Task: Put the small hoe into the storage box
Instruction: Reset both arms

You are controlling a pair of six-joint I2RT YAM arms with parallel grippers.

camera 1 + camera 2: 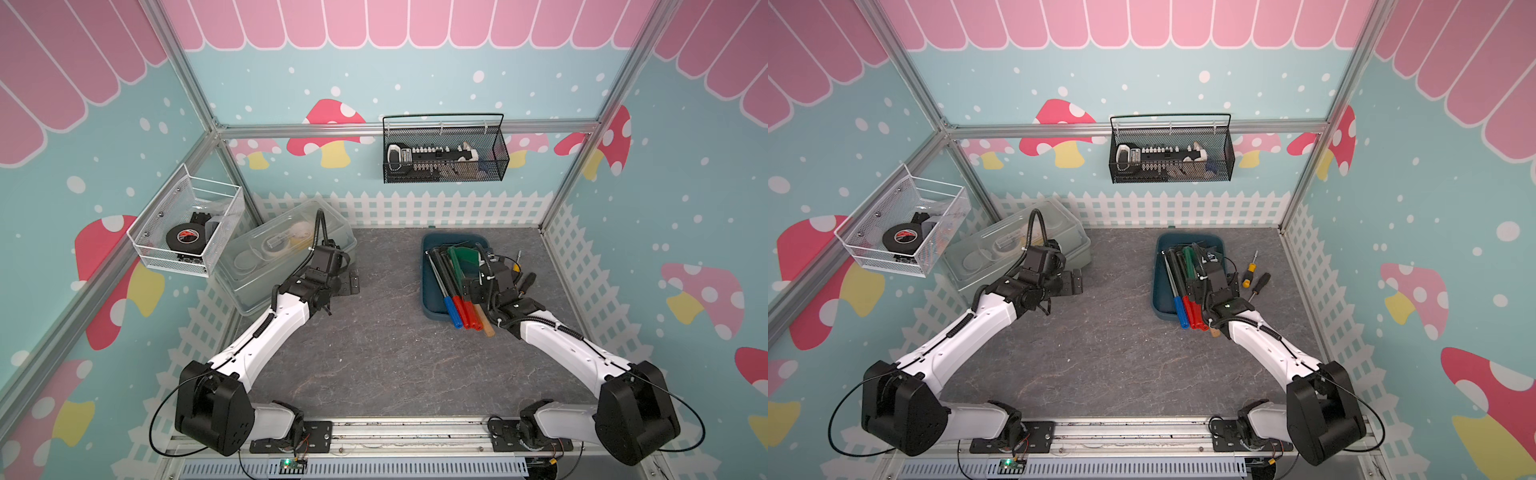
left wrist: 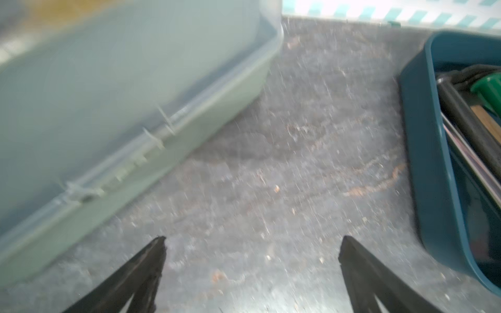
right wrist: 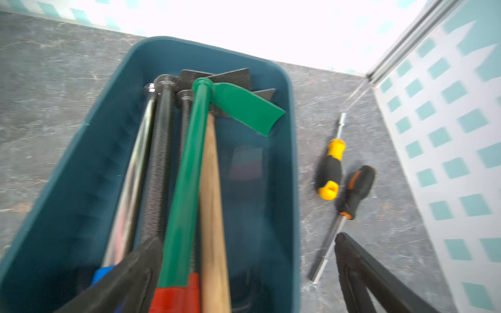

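Right end effector open over lower end of storage box, right of centre in both top views, jaws spread either side of green small hoe lying inside among other hoes. Left end effector open above table, left of centre.

I was running a staged robot test cell, not a lived-in room. Bare aluminium framing boxed the space in, and printed panels of cartoon mushrooms and picket fence served as walls. The left arm and right arm were bolted to a metal rail along the tabletop's near edge. A black mesh basket hung on the back framing.
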